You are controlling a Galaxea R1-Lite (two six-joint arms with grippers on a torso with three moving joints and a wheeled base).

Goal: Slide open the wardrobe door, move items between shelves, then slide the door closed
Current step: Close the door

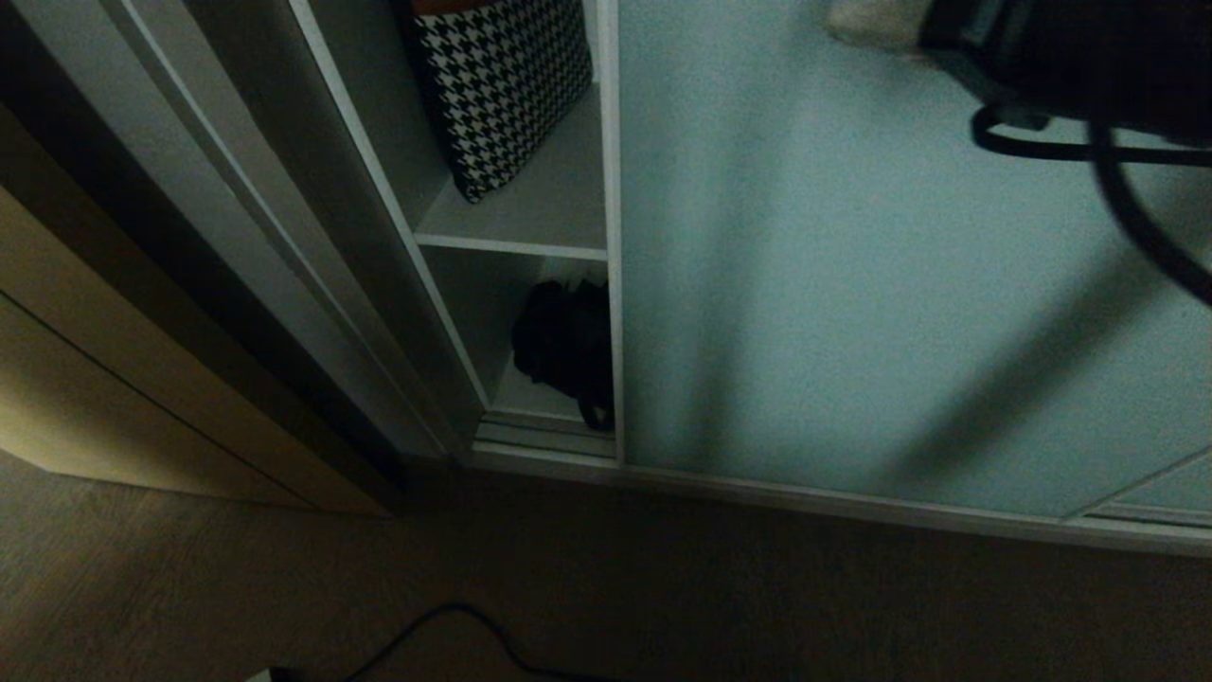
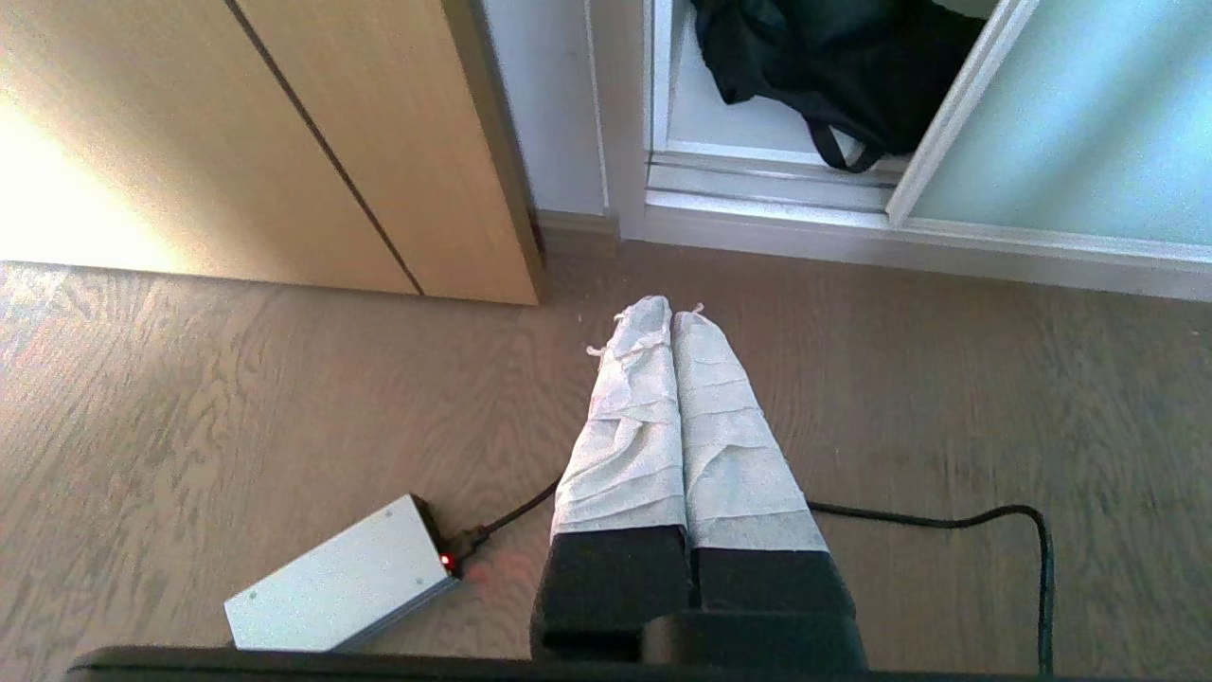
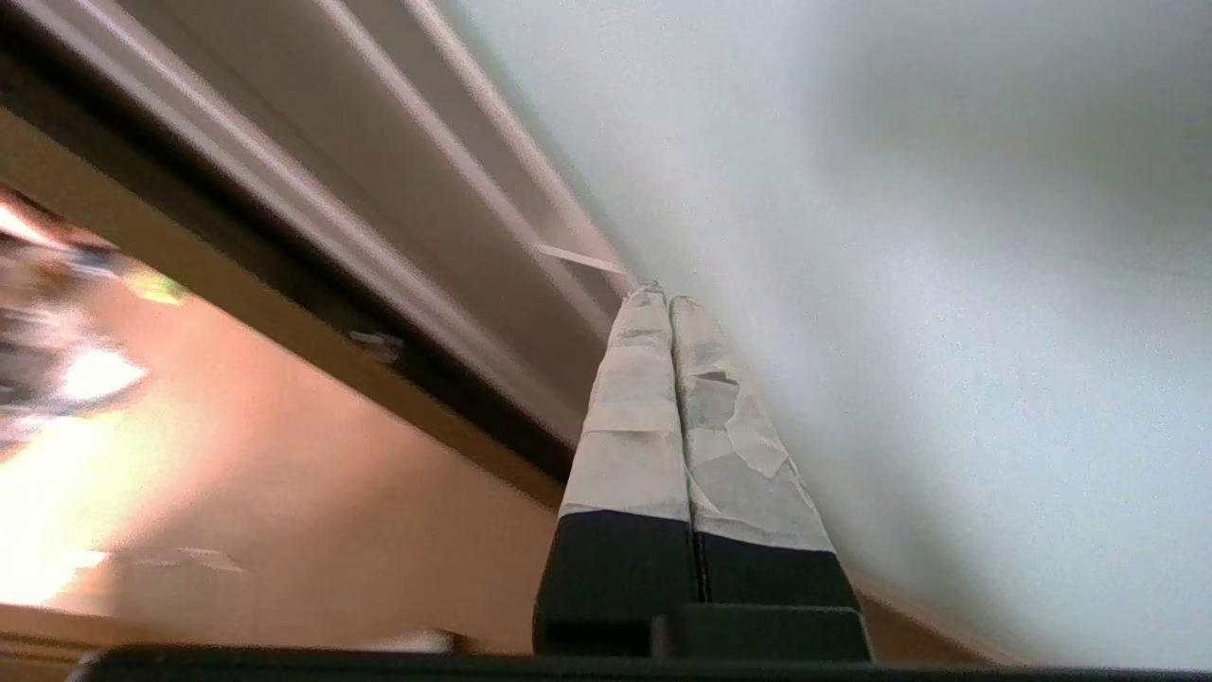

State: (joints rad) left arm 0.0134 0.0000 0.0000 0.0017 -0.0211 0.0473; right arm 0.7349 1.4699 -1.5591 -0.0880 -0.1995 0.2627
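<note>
Up against the sliding wardrobe door (image 1: 852,284), right gripper (image 3: 668,299) presses with fingers pinched together (left gripper (image 2: 670,315), likewise closed, hangs over floor); black bag (image 1: 563,346) sits below.

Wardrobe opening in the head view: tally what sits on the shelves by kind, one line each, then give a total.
Houndstooth cushion, leaning on the upper shelf: 1
Black fabric bag, in the compartment below, strap hanging at the front: 1
Total: 2
The sliding door covers the rest of the wardrobe, so anything behind it is not counted.
</note>
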